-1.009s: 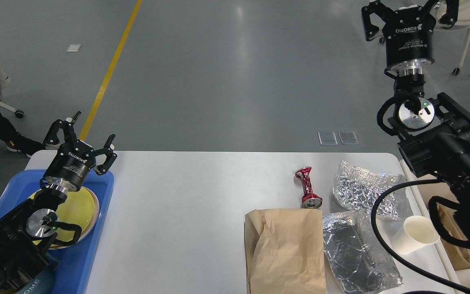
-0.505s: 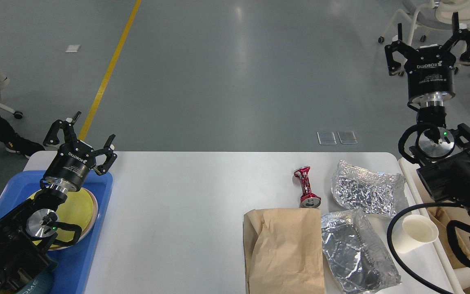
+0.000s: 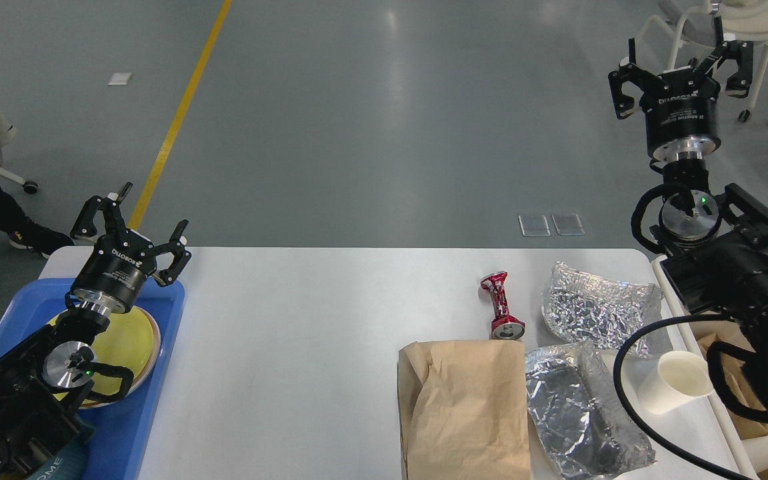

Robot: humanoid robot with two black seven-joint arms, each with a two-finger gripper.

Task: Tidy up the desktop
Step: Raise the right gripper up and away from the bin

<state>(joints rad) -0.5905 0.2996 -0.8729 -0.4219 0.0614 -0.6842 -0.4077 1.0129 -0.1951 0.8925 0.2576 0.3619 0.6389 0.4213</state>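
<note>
Both of our grippers carry white ROBOTIQ lettering on their black bodies. Our left gripper [image 3: 132, 225] hangs with its fingers spread wide and nothing between them, above the far edge of the blue tray [image 3: 157, 400], which holds a yellow plate [image 3: 132, 341]. Our right gripper [image 3: 683, 57] is raised high beyond the desktop's far right corner, fingers also wide apart and holding nothing.

The desktop [image 3: 291, 333] fills the lower middle of the view; its left and centre lie bare. Clutter gathers toward the right edge: a crushed red can [image 3: 503, 307], 2 crumpled foil wrappers [image 3: 597, 308], a brown paper bag [image 3: 467, 410] and an upright white paper cup [image 3: 677, 380].
</note>
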